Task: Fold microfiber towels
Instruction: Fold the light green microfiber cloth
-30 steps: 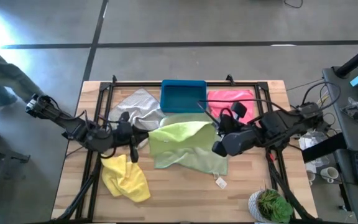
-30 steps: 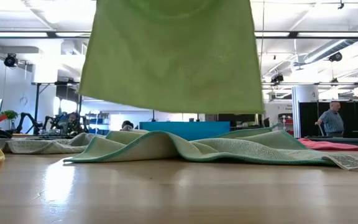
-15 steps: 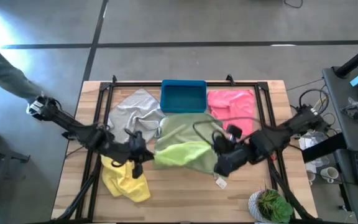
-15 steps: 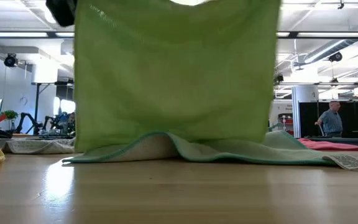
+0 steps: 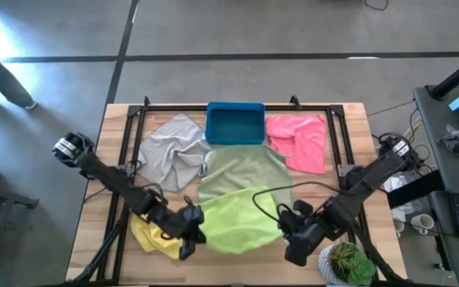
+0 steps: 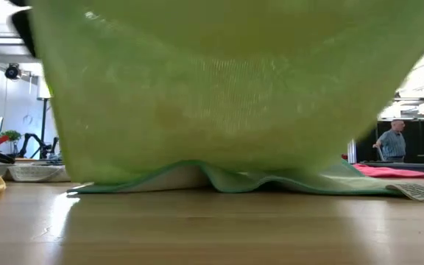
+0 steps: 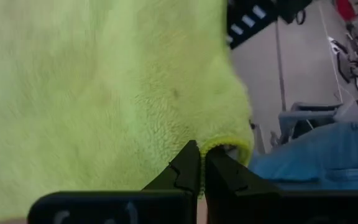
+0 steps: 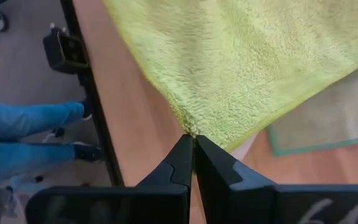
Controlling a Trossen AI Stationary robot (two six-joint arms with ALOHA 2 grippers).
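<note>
Bright lime green microfiber towel [image 5: 241, 219] sits on the near side of the blue rectangular plastic bin [image 5: 235, 123], draped over the pale sage green towel [image 5: 241, 169]. Left tool [image 5: 188, 236] is clenched on its near-left corner, right tool [image 5: 292, 241] clenched on the near-right corner. Grey towel [image 5: 170, 150] lies left of the bin, pink towel [image 5: 301, 137] right, yellow towel [image 5: 146, 231] under the left arm on the wooden worktop [image 5: 118, 263].

Fuzzy matt lime cloth [image 8: 247, 68] over smooth, seemingly varnished wooden table [image 8: 129, 137].
</note>
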